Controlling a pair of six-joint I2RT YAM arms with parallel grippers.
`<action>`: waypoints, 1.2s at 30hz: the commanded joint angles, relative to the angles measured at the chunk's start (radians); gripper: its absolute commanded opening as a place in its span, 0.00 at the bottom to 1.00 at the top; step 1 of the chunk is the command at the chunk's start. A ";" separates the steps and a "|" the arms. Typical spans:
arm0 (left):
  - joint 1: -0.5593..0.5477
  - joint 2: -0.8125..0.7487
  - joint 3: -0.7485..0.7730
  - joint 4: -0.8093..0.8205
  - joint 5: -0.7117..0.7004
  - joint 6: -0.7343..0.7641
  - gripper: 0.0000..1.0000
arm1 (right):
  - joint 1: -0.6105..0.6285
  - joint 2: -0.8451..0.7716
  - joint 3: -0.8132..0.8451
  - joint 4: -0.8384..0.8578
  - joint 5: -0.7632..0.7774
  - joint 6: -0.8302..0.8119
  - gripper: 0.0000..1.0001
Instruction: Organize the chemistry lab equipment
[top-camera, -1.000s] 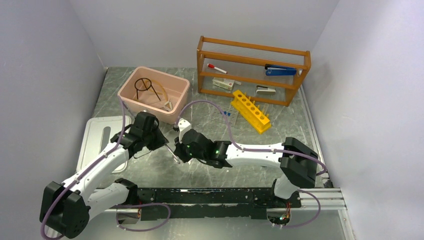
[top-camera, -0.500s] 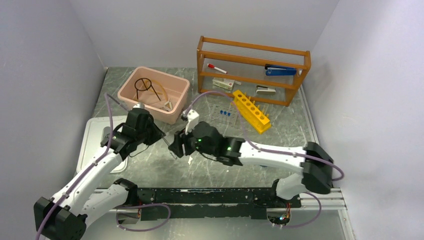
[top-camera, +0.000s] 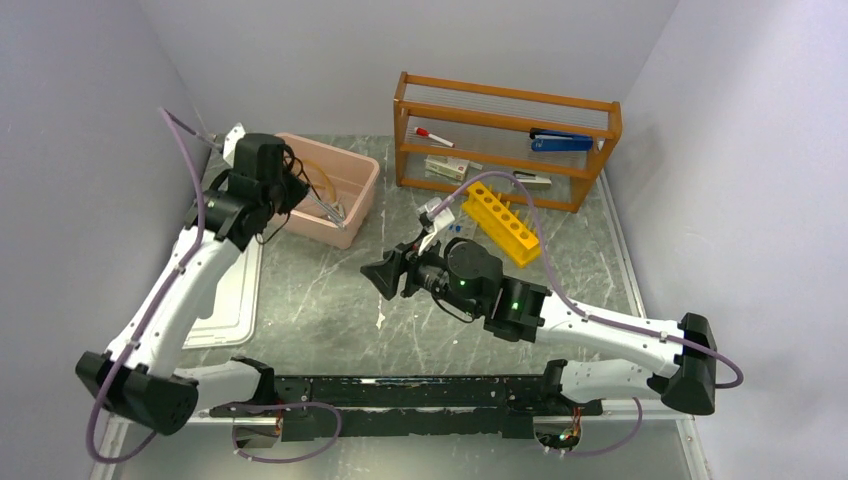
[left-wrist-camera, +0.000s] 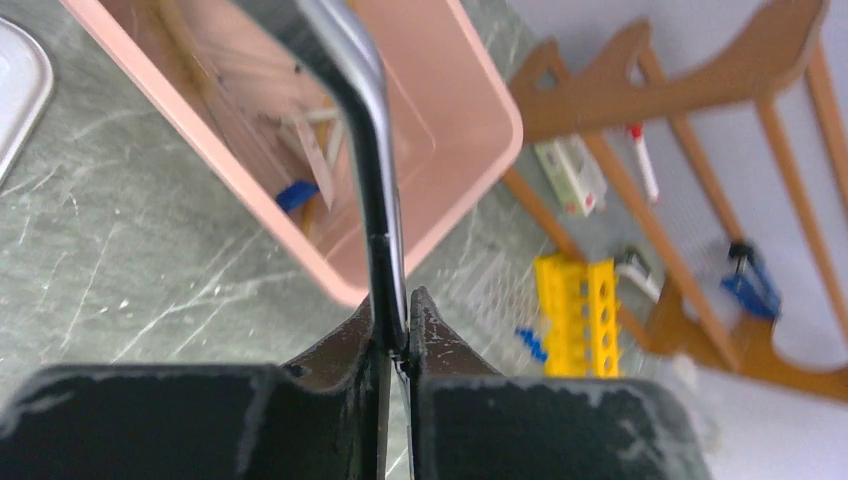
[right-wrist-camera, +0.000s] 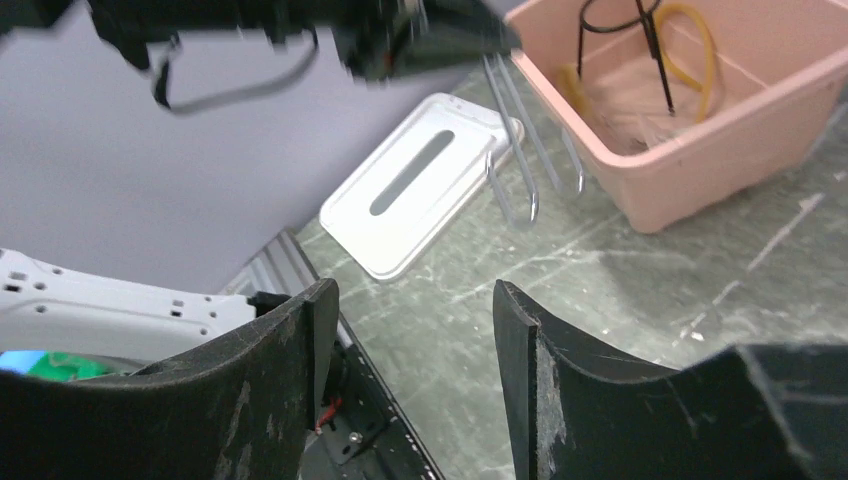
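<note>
Silvery metal tongs (left-wrist-camera: 372, 180) are pinched between my left gripper's (left-wrist-camera: 399, 325) shut fingers and reach out over the pink bin (left-wrist-camera: 470, 130). From above, that gripper (top-camera: 292, 192) hovers at the bin's (top-camera: 366, 182) left side, with the tongs (top-camera: 326, 206) over its inside. The right wrist view shows the tongs (right-wrist-camera: 520, 150) hanging at the bin's (right-wrist-camera: 720, 170) near corner. A black wire ring stand (right-wrist-camera: 620, 20) and tan tubing (right-wrist-camera: 700, 40) lie inside. My right gripper (right-wrist-camera: 410, 290) is open and empty, high over mid-table (top-camera: 380, 275). Tiny blue-capped tubes (left-wrist-camera: 530, 342) lie by the yellow rack.
A yellow tube rack (top-camera: 500, 222) lies right of the bin. Behind it, a wooden shelf (top-camera: 505, 140) holds a red-capped marker (top-camera: 433, 136) and a blue stapler (top-camera: 560, 142). A white tray (top-camera: 235, 290) lies flat at the left, under my left arm.
My right gripper opened, let go of the tongs and rose. My left arm carried the tongs from mid-table up and back to the pink bin.
</note>
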 joint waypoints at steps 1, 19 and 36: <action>0.068 0.102 0.104 -0.025 -0.121 -0.138 0.05 | -0.005 -0.013 -0.032 -0.021 0.049 -0.008 0.61; 0.242 0.476 0.251 -0.211 0.158 -0.564 0.05 | -0.006 -0.001 -0.036 -0.079 0.108 -0.032 0.60; 0.274 0.707 0.341 -0.261 0.238 -0.492 0.05 | -0.005 0.001 -0.045 -0.079 0.125 -0.036 0.60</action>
